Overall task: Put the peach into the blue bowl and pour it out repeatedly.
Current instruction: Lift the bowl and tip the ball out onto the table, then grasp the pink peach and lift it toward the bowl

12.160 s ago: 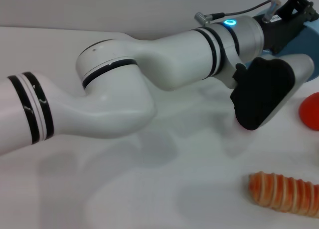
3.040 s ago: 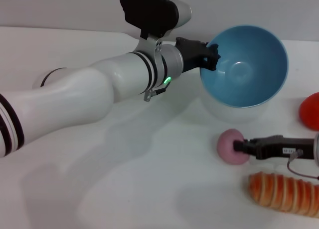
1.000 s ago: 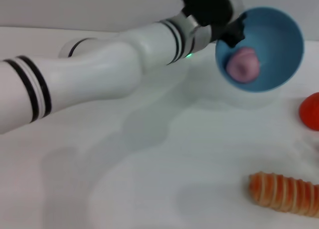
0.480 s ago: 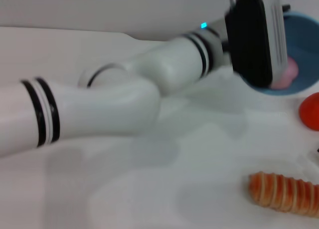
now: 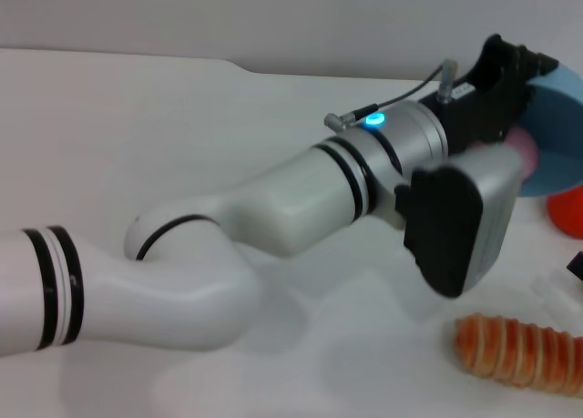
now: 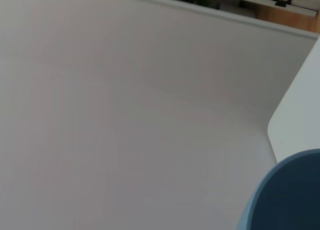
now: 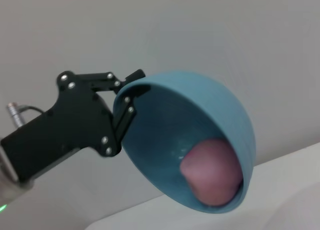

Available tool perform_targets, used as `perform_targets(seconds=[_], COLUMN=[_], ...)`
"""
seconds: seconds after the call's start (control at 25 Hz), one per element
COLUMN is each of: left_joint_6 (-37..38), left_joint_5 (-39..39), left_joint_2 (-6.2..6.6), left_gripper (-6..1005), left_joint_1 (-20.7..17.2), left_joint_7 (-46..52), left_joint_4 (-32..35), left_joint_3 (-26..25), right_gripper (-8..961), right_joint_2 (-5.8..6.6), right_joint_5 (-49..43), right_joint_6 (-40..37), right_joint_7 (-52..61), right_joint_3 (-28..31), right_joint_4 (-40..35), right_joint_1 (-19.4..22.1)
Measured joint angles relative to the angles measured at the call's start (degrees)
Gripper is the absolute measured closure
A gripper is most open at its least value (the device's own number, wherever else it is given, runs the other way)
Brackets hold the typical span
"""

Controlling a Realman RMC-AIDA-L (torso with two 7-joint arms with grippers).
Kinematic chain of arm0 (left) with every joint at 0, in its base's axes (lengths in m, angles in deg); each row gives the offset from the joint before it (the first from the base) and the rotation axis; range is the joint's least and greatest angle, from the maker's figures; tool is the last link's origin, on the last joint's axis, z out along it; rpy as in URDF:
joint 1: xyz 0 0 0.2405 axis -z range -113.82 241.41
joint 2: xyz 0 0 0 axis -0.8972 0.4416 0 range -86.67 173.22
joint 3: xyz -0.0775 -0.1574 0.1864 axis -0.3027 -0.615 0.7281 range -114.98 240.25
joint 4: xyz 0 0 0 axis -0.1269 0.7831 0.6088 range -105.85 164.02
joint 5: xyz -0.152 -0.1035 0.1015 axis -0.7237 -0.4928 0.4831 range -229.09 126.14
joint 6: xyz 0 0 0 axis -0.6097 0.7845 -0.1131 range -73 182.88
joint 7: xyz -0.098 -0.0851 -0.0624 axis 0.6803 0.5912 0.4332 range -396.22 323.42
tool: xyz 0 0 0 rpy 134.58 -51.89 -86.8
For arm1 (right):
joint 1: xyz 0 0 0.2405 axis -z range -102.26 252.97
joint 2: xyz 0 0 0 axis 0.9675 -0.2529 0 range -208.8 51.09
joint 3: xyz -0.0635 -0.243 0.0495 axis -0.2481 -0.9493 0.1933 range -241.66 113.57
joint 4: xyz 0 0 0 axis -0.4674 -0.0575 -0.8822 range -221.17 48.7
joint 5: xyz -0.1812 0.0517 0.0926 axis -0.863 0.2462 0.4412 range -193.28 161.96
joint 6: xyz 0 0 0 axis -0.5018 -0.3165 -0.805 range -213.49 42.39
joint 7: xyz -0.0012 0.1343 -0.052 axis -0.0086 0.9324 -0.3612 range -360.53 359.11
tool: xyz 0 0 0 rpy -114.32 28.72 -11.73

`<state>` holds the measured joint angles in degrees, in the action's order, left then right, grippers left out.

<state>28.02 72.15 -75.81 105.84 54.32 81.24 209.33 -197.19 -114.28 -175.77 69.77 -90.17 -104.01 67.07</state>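
Peach in tilted blue bowl, left gripper clamping rim

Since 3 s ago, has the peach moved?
Yes. The peach has moved along with the bowl; it sits inside the tilted blue bowl held by the left gripper.

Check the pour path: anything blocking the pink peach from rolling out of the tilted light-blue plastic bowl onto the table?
Nothing visible. The left gripper holds the light-blue plastic bowl by its rim, tipped on its side; the pink peach sits at the lower lip. White table below looks bare there; the red round object lies beside it.
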Motion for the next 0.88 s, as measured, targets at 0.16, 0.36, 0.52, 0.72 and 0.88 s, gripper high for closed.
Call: perform_targets(seconds=[0.16,0.36,0.52,0.72,0.88], left_joint_6=[-2.3,-2.7,-2.8,-2.4,2.2], left_joint_5=[1.9,3.7,1.0,-13.0,-23.9], left_joint_2=[0.00,0.00,0.00,-0.01,0.01], left_gripper=[999,999,999,1000,1000], left_joint_1=[-0.7,-1.6,-1.8,-1.8,-1.1], left_joint_7=[-2.1,-3.2,-2.4,4.1,11.4], left_joint_4=[-0.5,-0.6,0.0,2.6,3.2], left_joint_3=[2.3,3.2,3.5,-0.4,-6.5], right_gripper=[541,541,541,541,541], right_joint_2=[-0.02,-0.05,-0.05,0.04,1.18], right_joint_5=[0.0,-0.1,-0.1,-0.1,-3.4], right_joint_6=[0.6,1.1,1.1,1.1,1.3], right_joint_7=[0.0,0.0,0.0,1.0,7.3], right_joint_3=[0.0,0.0,0.0,0.3,0.0], right_joint_4=[0.0,0.0,0.0,-0.2,-1.5], right_joint_1=[0.0,0.2,0.1,-0.3,-2.5])
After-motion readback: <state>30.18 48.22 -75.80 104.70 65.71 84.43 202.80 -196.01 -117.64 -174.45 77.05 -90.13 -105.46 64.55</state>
